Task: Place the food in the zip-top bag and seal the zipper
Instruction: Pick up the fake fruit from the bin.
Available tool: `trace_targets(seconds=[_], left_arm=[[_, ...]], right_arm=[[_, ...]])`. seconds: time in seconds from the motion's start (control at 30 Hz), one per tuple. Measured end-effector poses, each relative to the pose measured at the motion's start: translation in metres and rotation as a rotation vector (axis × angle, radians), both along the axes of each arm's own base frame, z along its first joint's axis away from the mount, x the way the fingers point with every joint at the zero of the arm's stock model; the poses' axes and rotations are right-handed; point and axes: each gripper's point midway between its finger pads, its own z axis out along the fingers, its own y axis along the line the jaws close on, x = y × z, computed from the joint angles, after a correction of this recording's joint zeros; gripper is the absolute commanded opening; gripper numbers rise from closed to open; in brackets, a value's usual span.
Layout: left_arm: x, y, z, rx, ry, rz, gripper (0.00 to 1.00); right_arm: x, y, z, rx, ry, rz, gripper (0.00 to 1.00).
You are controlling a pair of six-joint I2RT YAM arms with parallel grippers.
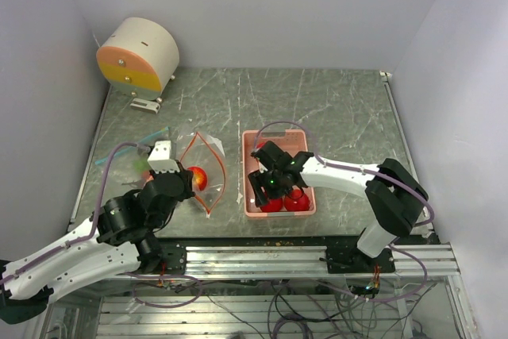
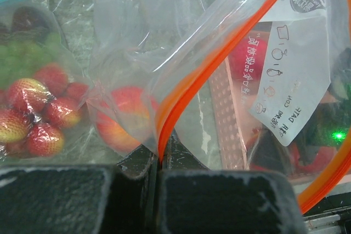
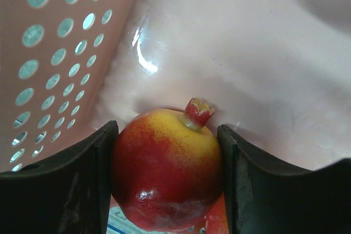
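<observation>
Food (image 1: 272, 205) is in three places. One red-and-yellow fruit (image 3: 164, 179) is clamped between the fingers of my right gripper (image 1: 268, 184) down in the pink tray (image 1: 248, 166), with more red balls (image 1: 298, 200) just beside it at the tray's near end, and another red fruit (image 2: 123, 119) already lies inside the bag (image 1: 208, 166). My left gripper (image 2: 159, 165) is pinched tight on the bag's orange zipper edge, and the mouth gapes toward the tray. Left of it I see a blue-zipped bag (image 2: 33, 80) holding lychees and green grapes.
</observation>
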Motion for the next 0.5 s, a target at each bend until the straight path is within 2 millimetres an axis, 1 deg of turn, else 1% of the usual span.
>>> trace_targets(seconds=[0.13,0.23,0.37,0.43,0.5], left_arm=[[0.0,0.001,-0.001,0.002,0.002,0.002,0.07],[-0.001,0.002,-0.001,-0.004,0.002,0.005,0.07],[-0.002,0.005,-0.003,-0.005,0.002,0.008,0.07],[-0.002,0.005,-0.004,-0.002,0.003,0.009,0.07],[-0.002,0.005,-0.006,0.002,0.006,0.009,0.07]], right_arm=[[0.002,-0.001,0.002,-0.011,-0.009,-0.004,0.16],[0.013,-0.002,0.01,-0.029,-0.048,-0.023,0.15],[0.036,0.0,0.035,-0.009,-0.146,-0.07,0.14],[0.047,0.0,0.053,0.026,-0.194,-0.096,0.14],[0.053,0.001,0.075,0.084,-0.239,-0.109,0.14]])
